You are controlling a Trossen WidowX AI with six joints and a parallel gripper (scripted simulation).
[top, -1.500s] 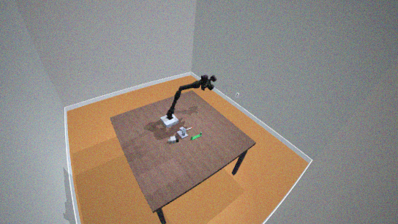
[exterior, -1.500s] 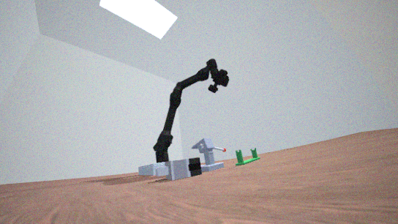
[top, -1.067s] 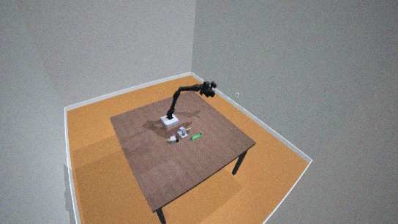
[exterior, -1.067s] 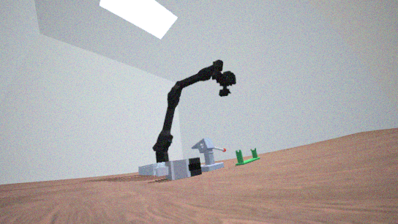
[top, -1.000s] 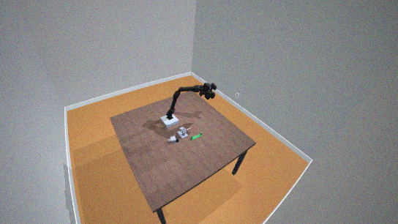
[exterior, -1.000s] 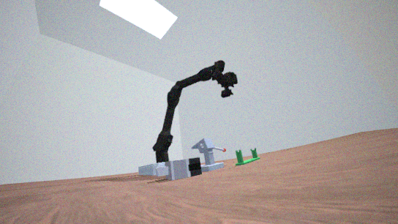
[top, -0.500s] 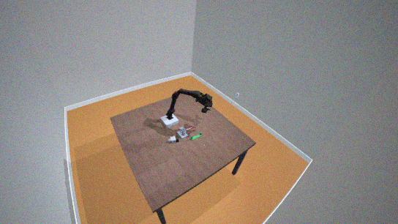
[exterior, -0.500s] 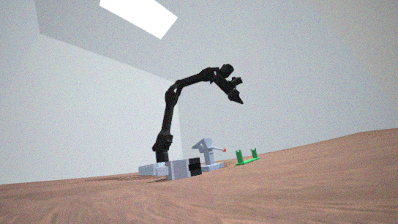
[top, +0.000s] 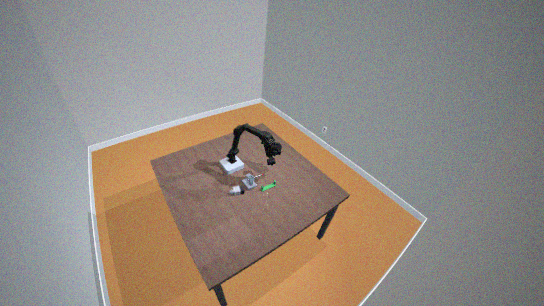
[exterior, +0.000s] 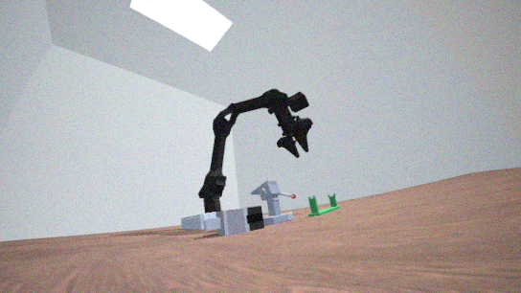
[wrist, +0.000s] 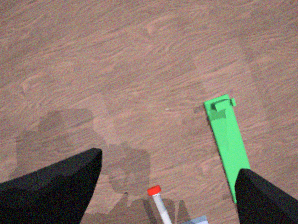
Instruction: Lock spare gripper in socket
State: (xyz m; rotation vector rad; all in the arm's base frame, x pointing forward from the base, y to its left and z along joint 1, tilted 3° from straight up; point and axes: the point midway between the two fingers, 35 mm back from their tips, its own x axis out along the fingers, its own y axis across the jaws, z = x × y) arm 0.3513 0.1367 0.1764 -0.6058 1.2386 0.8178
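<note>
My gripper [top: 271,161] [exterior: 303,154] [wrist: 169,168] is open and empty, pointing down above the mount. The grey mount [top: 250,182] [exterior: 271,191] stands upright on the table. The lock pin [exterior: 286,194] [wrist: 162,208] sits through its socket, with the red head [exterior: 294,196] [wrist: 154,190] sticking out on the side toward the green holder. In the wrist view the pin lies below and between the fingertips, untouched, its far part cut off by the frame. The spare gripper [top: 235,190] [exterior: 235,221], light grey with a black end, lies on the table beside the mount.
A green holder [top: 268,187] [exterior: 325,211] [wrist: 232,155] with two uprights stands near the pin's red head. The arm's white base block [top: 232,166] is behind the mount. All of these stand on the brown table [top: 225,235].
</note>
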